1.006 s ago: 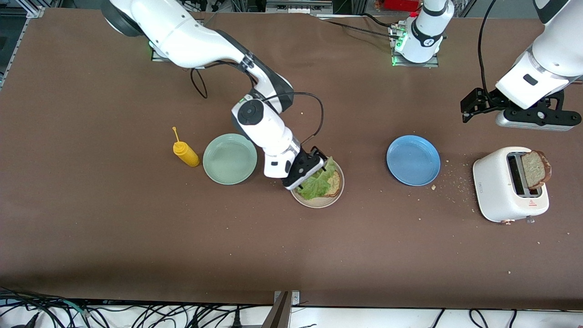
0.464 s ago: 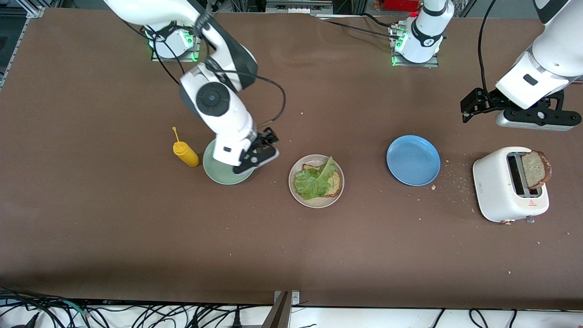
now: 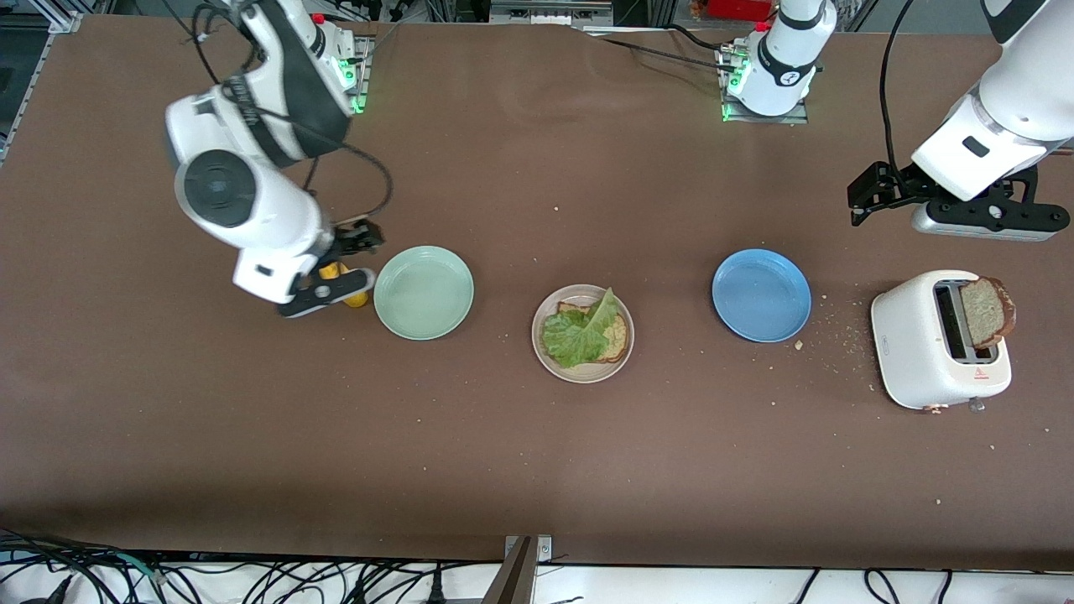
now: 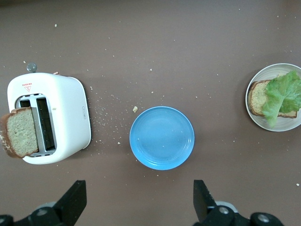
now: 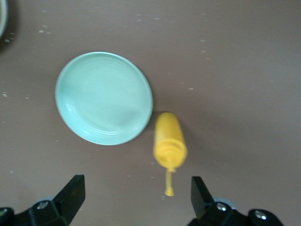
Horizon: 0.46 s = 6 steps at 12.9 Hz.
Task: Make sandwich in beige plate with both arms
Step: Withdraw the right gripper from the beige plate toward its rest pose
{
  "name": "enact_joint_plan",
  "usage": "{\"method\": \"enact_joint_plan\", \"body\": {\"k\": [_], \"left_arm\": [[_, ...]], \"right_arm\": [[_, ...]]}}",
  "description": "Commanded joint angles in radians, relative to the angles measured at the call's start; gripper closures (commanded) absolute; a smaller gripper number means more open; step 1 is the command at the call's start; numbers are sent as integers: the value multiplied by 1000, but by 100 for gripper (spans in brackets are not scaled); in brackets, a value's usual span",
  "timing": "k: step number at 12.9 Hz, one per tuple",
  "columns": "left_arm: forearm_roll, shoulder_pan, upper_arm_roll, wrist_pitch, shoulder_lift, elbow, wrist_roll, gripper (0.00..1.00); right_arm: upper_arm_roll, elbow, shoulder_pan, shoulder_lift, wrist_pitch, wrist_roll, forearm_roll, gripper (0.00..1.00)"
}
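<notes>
Front view – beige plate (image 3: 545, 362): middle of the worktop (image 3: 537, 470), between the mint-green plate (image 3: 424, 293) and the blue plate (image 3: 761, 294).
Front view – sandwich (image 3: 619, 334): one bread slice on the beige plate, lettuce leaf (image 3: 579, 334) on top; no top slice yet.
Front view – second slice (image 3: 987, 312): upright in the toaster (image 3: 931, 352), toward the left arm's end of the worktop.
Front view – right gripper (image 3: 346, 262): over the yellow squeeze bottle (image 3: 357, 297), beside the mint-green plate; holding nothing.
Front view – left gripper (image 3: 868, 195): raised over bare worktop beside the toaster; waiting, holding nothing.

Left wrist view – fingers (image 4: 73, 203): spread wide, empty.
Left wrist view – layout: toaster, blue plate and beige plate all in sight; slice projecting from the outer slot.

Right wrist view – fingers (image 5: 70, 194): spread wide, empty; bottle lying between their lines, nozzle toward the camera.
Right wrist view – bottle body: just beside the mint-green plate's rim.

Step in hand (judged): right arm drawing back from the sandwich, lettuce laid.
Method for any bottle pick: centre the fingers on the bottle's body, not the thin nozzle.
Method for any bottle pick: descend straight; clear the mint-green plate's rim.
Method for any bottle pick: close gently; a soft bottle likely squirts under a hard squeeze.
Method for any bottle pick: carry upright; tip only over the lettuce.
Risk: bottle toppling or sliding against the plate if struck off-centre.
</notes>
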Motion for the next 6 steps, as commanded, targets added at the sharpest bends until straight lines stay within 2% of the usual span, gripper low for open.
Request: {"method": "enact_joint_plan", "body": {"k": [1, 3, 5, 6], "left_arm": [[-63, 6, 3, -3, 31, 45, 5, 0], [-65, 12, 8, -6, 56, 83, 6, 0], [-64, 12, 8, -7, 57, 82, 5, 0], [-64, 14, 8, -12, 57, 83, 5, 0]], "right_arm": [[-81, -40, -5, -68, -28, -93, 18, 0], [-142, -40, -5, -99, -30, -101, 18, 0], [-185, -40, -5, -128, -48, -87, 16, 9], [-211, -38, -5, -137, -50, -90, 10, 4]]}}
